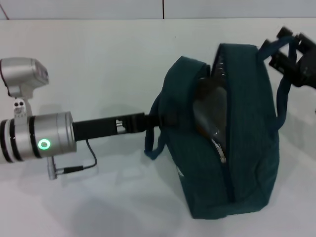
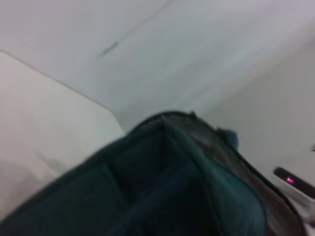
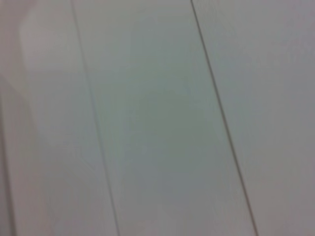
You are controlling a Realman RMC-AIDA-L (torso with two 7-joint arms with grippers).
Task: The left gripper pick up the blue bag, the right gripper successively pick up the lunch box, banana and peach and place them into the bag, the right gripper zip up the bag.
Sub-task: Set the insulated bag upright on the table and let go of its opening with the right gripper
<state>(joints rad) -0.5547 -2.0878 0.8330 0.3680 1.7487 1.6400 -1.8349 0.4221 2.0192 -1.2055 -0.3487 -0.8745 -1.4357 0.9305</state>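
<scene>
Currently the black silver-wristed left gripper (image 1: 154,121) pinches one loop handle of the dark teal fabric blue bag (image 1: 237,148), whose zip gapes partly open on the white counter (image 1: 98,197); the black right gripper (image 1: 291,54), fingers partly open, sits at the far handle, so zipping appears in hand, requiring a grasp of the zip pull.

White table (image 1: 98,207), pale panelled wall (image 1: 98,9) w/ dark seams.
</scene>
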